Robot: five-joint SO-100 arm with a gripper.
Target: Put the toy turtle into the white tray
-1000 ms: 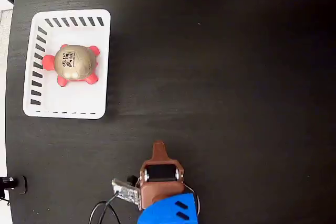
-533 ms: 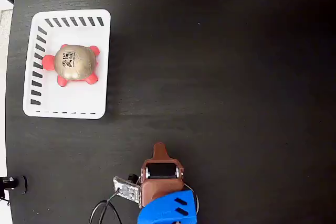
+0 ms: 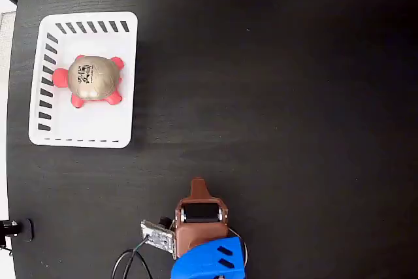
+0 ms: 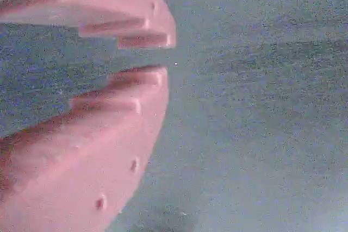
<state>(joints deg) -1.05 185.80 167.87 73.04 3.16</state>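
Observation:
The toy turtle (image 3: 93,80), gold-beige shell with black print and red-pink head and feet, lies inside the white tray (image 3: 121,125) at the upper left of the fixed view. My gripper (image 3: 197,183) is far from it, near the bottom edge of that view and pointing up the picture, with its brown fingers together in one tip. In the wrist view the two pink fingers (image 4: 98,118) fill the left side, their tips nearly meeting, with nothing between them and only dark table beneath. The gripper (image 4: 166,57) looks shut.
The black table (image 3: 281,96) spans the whole fixed view. A small circuit board and cables (image 3: 157,238) hang beside the blue arm (image 3: 212,261). A white strip runs along the left edge, with a small black clamp (image 3: 13,229).
The arm has barely moved since a second ago. The turtle and tray have not moved.

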